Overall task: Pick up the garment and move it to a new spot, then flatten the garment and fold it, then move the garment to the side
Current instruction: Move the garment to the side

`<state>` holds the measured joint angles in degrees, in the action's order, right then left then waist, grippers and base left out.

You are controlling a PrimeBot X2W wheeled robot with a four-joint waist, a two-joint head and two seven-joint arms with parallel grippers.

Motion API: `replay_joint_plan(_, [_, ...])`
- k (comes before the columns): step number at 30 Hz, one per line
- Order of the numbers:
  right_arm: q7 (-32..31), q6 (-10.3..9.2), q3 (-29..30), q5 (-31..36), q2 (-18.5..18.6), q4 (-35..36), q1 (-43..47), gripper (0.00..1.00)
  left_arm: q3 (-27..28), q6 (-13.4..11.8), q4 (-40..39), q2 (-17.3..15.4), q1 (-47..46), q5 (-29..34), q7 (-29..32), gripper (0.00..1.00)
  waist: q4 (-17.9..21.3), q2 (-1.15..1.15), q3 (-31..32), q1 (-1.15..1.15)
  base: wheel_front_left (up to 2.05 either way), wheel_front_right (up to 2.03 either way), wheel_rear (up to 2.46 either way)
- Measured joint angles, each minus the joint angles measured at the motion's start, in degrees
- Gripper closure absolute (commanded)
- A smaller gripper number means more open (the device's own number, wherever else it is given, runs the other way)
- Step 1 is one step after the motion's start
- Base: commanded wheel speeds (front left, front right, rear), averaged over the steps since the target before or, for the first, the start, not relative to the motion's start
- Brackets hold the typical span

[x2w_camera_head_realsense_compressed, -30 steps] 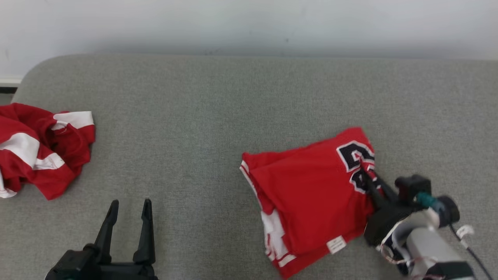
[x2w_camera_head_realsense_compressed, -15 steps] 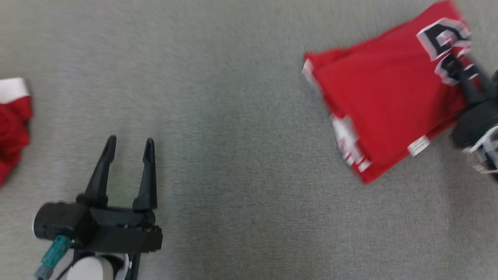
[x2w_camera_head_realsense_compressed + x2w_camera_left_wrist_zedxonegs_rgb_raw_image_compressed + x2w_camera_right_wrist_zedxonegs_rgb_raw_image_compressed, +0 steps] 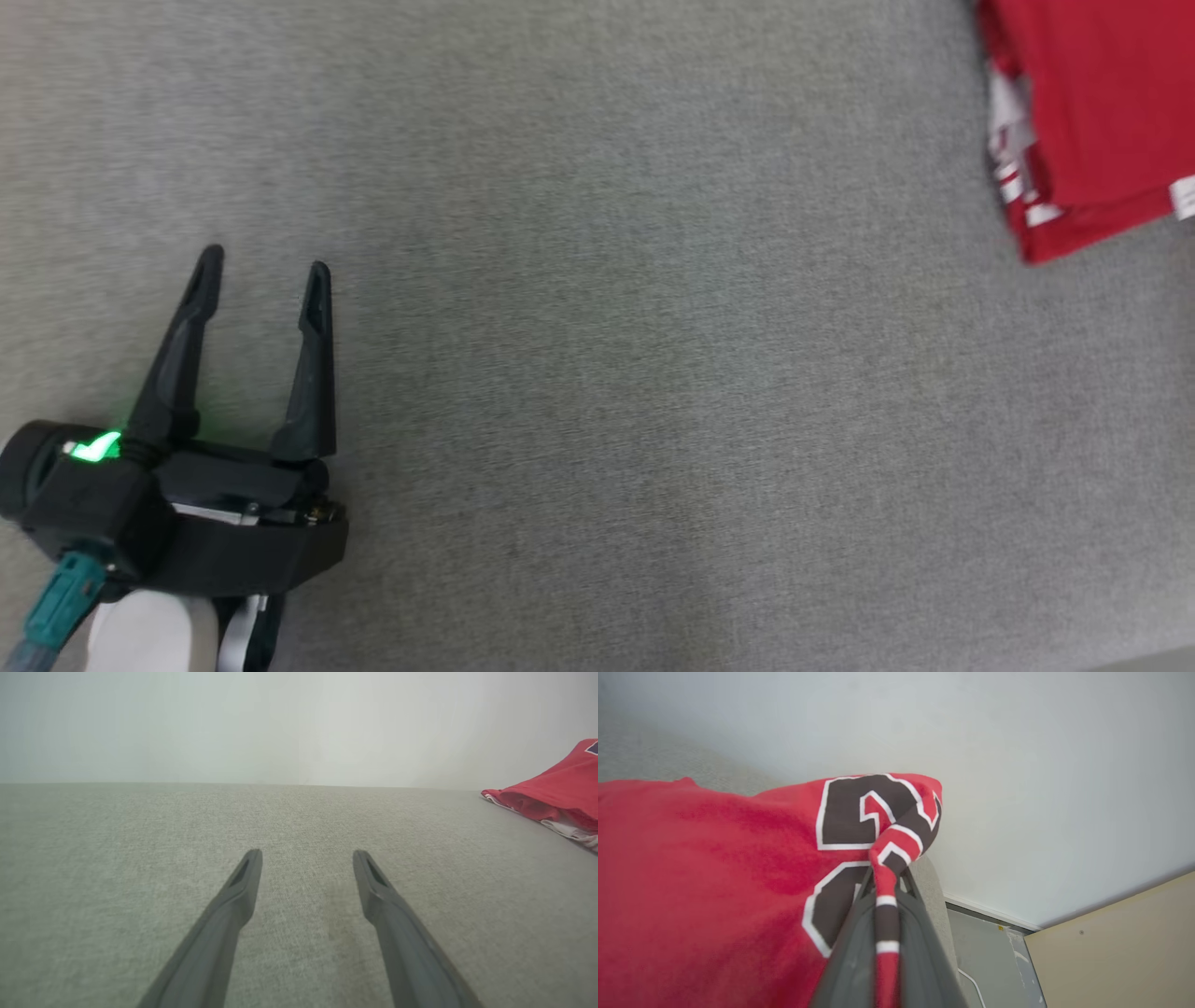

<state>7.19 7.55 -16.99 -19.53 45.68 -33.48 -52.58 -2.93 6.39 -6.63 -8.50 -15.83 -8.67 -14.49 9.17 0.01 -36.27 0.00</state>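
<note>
Swinging down and to the left over the last second, the head camera has carried the folded red garment [image 3: 1092, 112] up into the top right corner of its picture. That shift is only partly the camera's own: the cloth has also travelled across the grey bench [image 3: 653, 373]. More of the left arm's black body has come into the picture with it.

The garment already lies as a flat folded packet with its white-trimmed edges stacked, so the folding looks done. What remains is likely the last step, taking it off to the side.

The left fingers [image 3: 313, 373] stand spread wide with bare bench between and ahead of them. They touch nothing, and the garment [image 3: 556, 793] sits well off to their right and somewhat ahead.

The right fingers [image 3: 850, 961] are clenched tight on a pinched ridge of the garment [image 3: 714, 868], taken at the black-and-white number print. That ridge rises in a narrow fold between their tips, while the rest of the cloth spreads away to their left.
</note>
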Motion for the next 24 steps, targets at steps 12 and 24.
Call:
replay_joint_plan(12, [-2.67, 0.01, -1.55, -0.22, 4.24, -2.41, -8.15, 1.0, -0.15, -0.59, -6.79, -1.36, 1.08, 0.08, 2.42, 0.0, 2.93, -0.01, -4.08, -0.01, 0.0, 0.0, 0.0])
replay_joint_plan(24, [-2.01, 0.01, -1.42, 3.21, 4.53, -8.39, -12.83, 0.0, -0.92, -1.04, -6.48, -1.13, 0.91, -0.08, 1.82, 0.0, 1.65, -0.01, -4.01, 0.0, 0.0, 0.0, 0.0])
